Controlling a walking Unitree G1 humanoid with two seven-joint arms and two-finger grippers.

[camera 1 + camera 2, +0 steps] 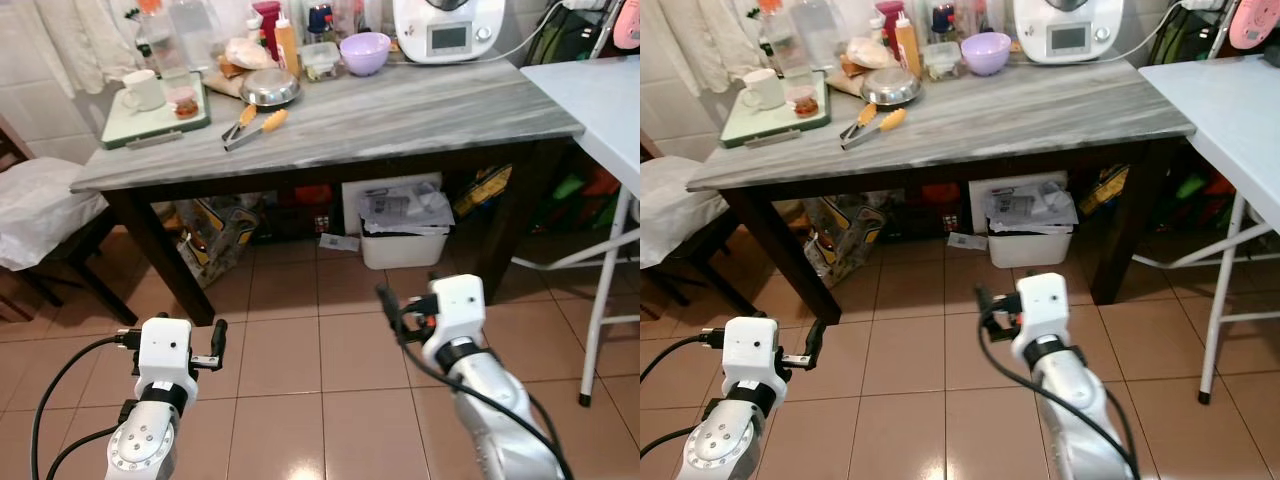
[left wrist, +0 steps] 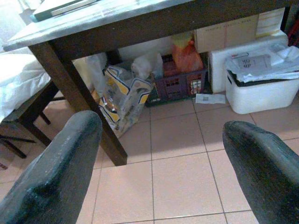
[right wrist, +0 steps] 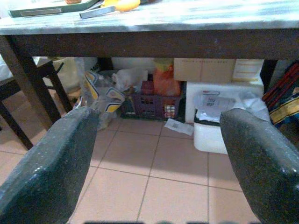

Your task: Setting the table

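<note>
- Both grippers, the left gripper point(image 1: 205, 345) and the right gripper point(image 1: 400, 305), are held low over the tiled floor point(image 1: 290, 340), short of the table point(image 1: 400, 110).
- Fingers point(image 2: 60, 168) are spread wide on each, and nothing is held or touched.
- Tableware is found from the table's left side to about its middle: tongs point(image 1: 252, 125), a metal bowl point(image 1: 270, 90), a purple bowl point(image 1: 364, 50).
- A closer approach is judged necessary first, with the arms raised above the table edge before any reach is made.
</note>
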